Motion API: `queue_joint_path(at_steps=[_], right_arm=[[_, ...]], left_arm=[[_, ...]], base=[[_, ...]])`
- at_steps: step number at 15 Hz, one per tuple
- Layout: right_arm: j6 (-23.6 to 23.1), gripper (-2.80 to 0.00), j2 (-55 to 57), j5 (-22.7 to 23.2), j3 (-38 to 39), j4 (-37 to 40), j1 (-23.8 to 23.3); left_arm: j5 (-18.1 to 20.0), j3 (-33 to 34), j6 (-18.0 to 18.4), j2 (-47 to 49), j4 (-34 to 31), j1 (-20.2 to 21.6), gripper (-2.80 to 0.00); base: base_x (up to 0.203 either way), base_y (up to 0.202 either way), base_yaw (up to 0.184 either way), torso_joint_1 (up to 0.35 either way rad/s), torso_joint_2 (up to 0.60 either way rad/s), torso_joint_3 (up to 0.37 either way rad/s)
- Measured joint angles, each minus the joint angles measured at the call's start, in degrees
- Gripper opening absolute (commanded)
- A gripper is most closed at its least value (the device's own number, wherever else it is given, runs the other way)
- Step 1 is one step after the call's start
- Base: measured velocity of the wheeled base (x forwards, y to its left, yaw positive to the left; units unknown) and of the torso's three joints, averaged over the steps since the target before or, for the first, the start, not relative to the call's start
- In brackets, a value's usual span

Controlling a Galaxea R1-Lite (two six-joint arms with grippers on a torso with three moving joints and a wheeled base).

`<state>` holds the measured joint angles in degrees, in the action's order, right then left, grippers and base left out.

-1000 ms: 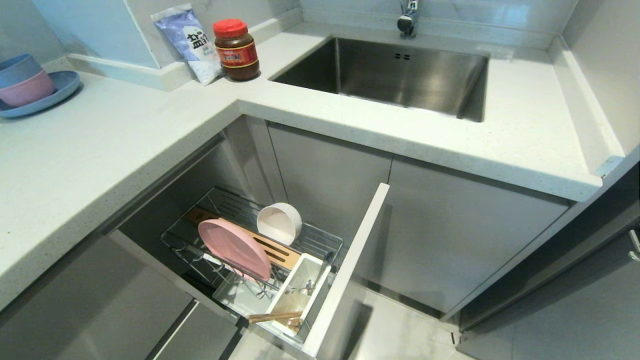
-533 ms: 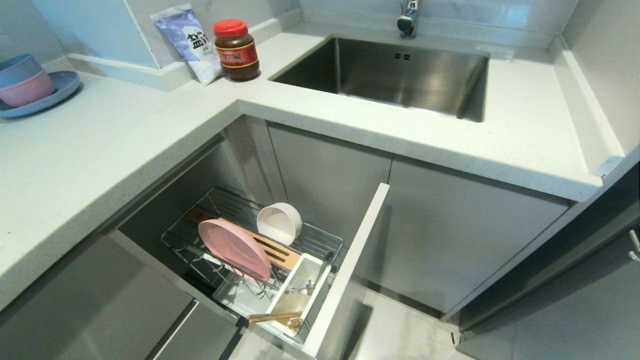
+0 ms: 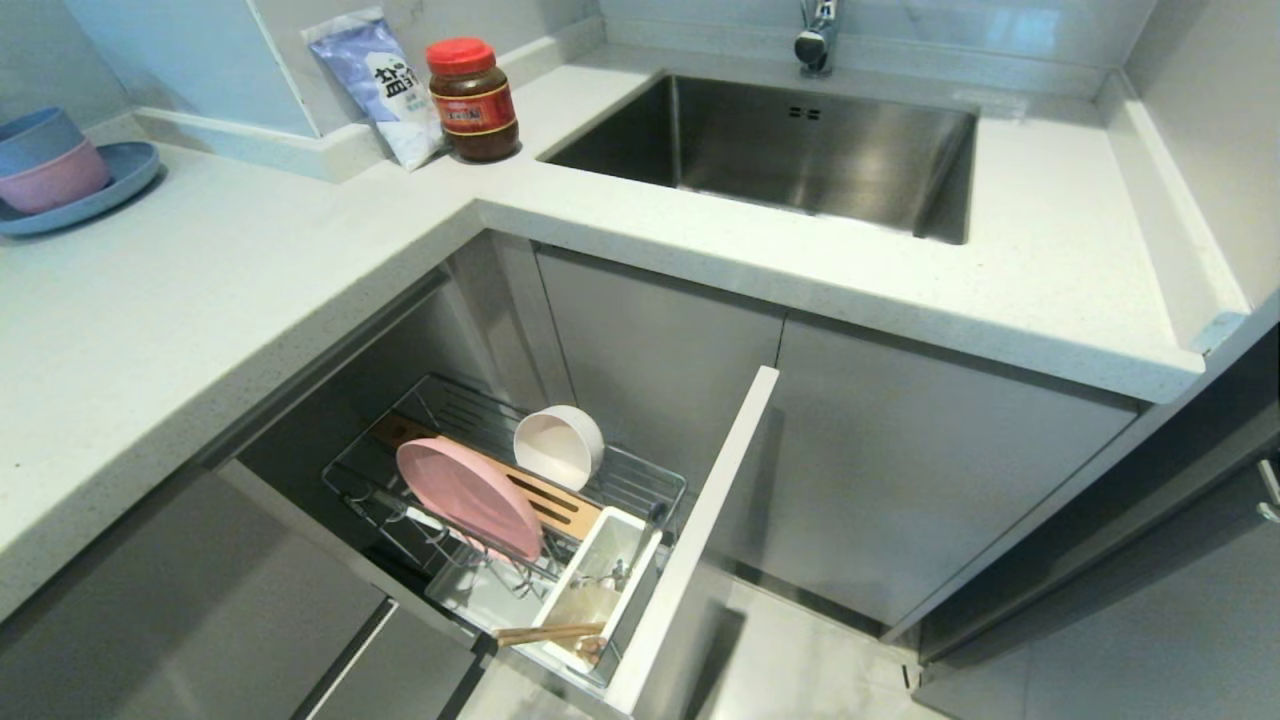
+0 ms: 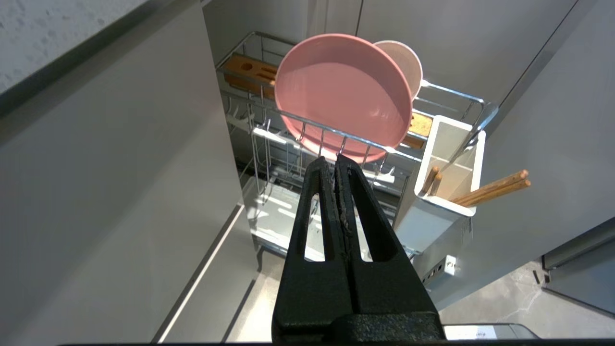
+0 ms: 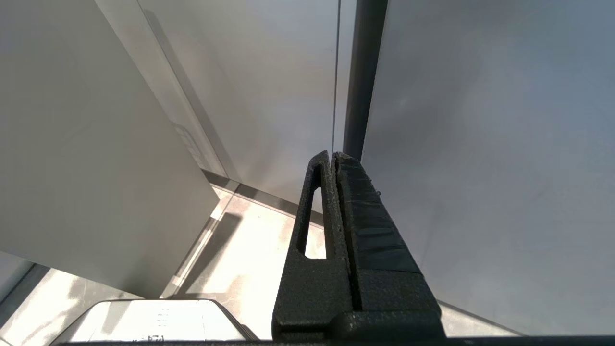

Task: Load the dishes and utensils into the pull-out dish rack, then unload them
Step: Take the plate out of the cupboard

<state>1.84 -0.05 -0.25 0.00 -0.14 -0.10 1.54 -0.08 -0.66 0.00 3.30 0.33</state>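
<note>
Your rack (image 3: 505,500) is loaded: plate (image 3: 468,497), bowl (image 3: 558,446), chopsticks (image 3: 548,632). Both claws, left (image 4: 335,163) and right (image 5: 331,158), are pressed together, empty. Unloading comes next, so you'll need one opened.

We see our left gripper (image 4: 335,161), matte black, grainy plastic, two long tapering fingers (image 4: 314,202) each with a slotted cut-out, our right gripper (image 5: 331,157) of the same black make, one finger slotted, the other wrapped in dark tape.
</note>
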Motion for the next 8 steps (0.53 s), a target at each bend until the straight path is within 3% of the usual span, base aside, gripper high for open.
queue_joint_path(at_steps=[2, 5, 8], right_arm=[[0.0, -2.8, 0.0, -0.02, 0.0, -0.02, 0.0], [0.0, -2.8, 0.0, -0.01, 0.0, -0.01, 0.0], [0.0, -2.8, 0.0, -0.02, 0.0, -0.02, 0.0]], left_arm=[[0.78, -3.38, 0.06, -0.02, 0.2, -0.02, -2.8], [5.4, -12.49, 0.96, 0.07, -0.02, -0.15, -2.8], [9.68, -22.48, 4.98, 2.24, 0.0, -0.17, -2.8]], base=[[0.0, 0.0, 0.0, 0.0, 0.0, 0.0], [0.0, 0.0, 0.0, 0.0, 0.0, 0.0], [0.0, 0.0, 0.0, 0.0, 0.0, 0.0]])
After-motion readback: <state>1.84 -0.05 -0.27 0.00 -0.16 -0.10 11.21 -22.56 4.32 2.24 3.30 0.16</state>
